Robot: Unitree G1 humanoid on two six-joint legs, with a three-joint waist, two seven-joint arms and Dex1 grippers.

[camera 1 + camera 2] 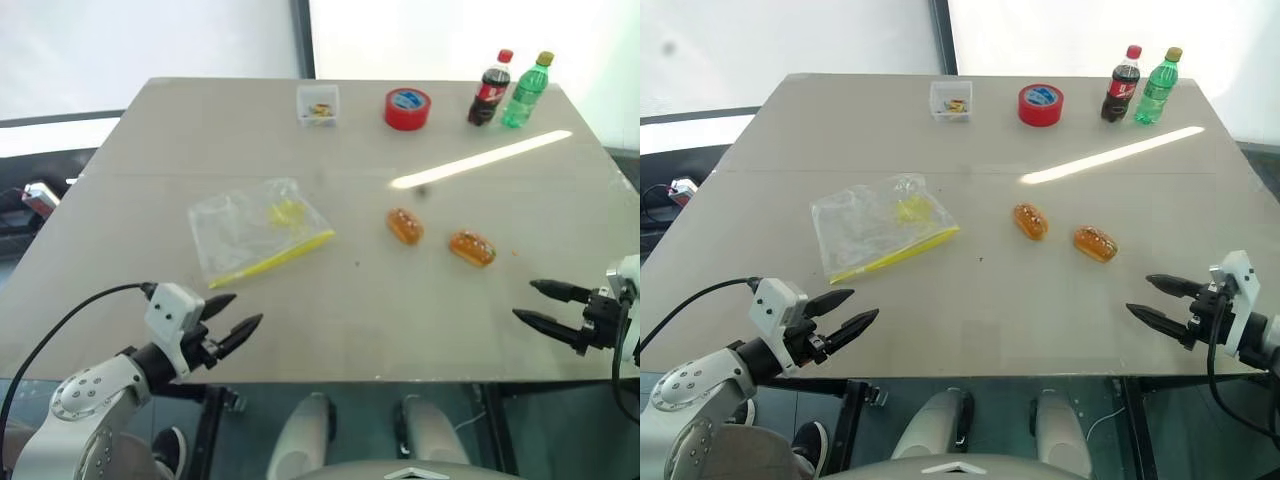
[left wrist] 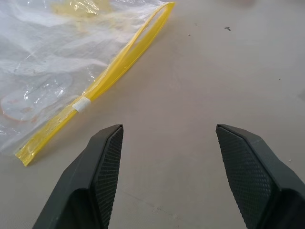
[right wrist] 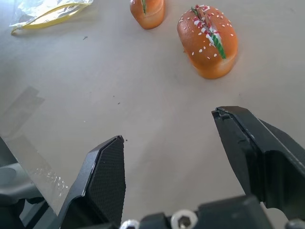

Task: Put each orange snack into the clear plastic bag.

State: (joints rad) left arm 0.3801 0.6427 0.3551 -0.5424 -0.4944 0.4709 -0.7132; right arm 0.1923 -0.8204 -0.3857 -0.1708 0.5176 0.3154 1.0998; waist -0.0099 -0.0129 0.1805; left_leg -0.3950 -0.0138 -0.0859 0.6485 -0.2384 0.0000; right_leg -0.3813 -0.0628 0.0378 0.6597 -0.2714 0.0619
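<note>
Right now I have both claws, left claw (image 1: 238,312) and right claw (image 1: 537,303), spread wide and empty at the worktop's (image 1: 330,320) near edge; two orange snacks (image 1: 405,226) (image 1: 472,248) lie mid-worktop, right of the clear plastic bag (image 1: 255,232).

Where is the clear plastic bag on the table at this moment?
In the left eye view, the clear plastic bag lies flat on the table's left half, ahead of the open left gripper and left of the two orange snacks.
</note>
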